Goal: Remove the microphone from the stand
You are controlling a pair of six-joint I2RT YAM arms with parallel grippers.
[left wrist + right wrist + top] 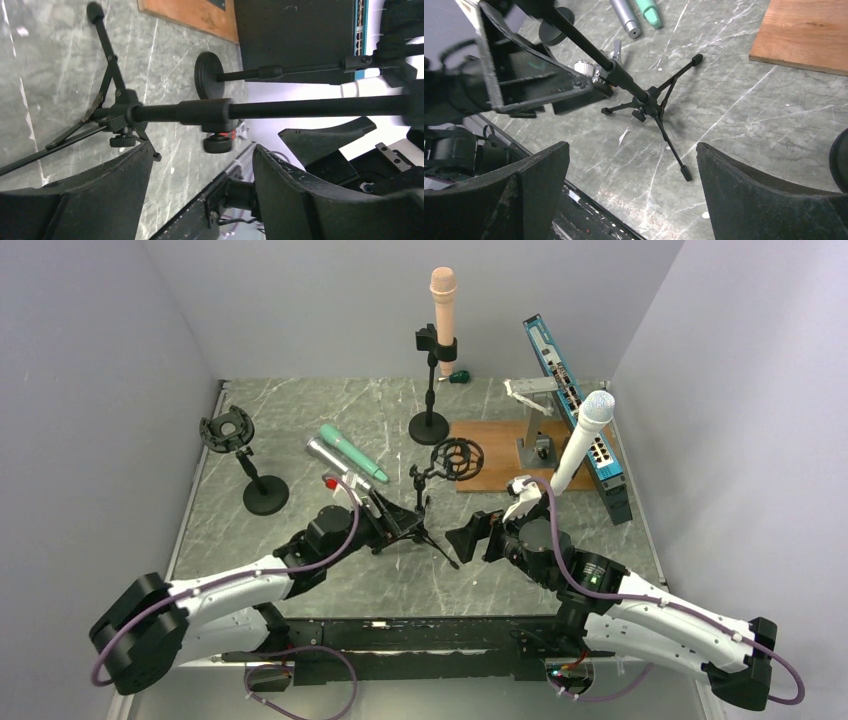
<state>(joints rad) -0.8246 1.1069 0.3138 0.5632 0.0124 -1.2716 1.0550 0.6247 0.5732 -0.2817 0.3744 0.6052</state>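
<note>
Left hand (pixel 202 152) open, fingers spread, nothing between them. The pole of the tripod stand (pixel 650 100) lies just past its fingertips; cannot tell whether they touch. Right hand (pixel 632 146) also wide open and empty, hovering over the surface (pixel 330 400) with the tripod's feet just ahead of it. The ring mount (pixel 459 458) on top of that tripod looks empty. The only microphone clearly clipped in is the peach microphone (pixel 443 302), upright on the round-base stand (pixel 430 426), well beyond both hands at the far side. A white microphone (pixel 583 435) tilts just beyond the right hand, its foot hidden by the arm, so what props it is unclear. Risks, as I judge them: the tripod looks light, and any sideways brush from the left hand would likely topple it. A reach toward the peach microphone passes over the tripod and ring mount, which a forearm could clip. Pulling on the clip with one hand could lift or tip the round-base stand unless the other hand steadies its pole. The grey microphone (pixel 330 458) and green microphone (pixel 352 453) lie loose just beyond the left hand and could roll if bumped.
</note>
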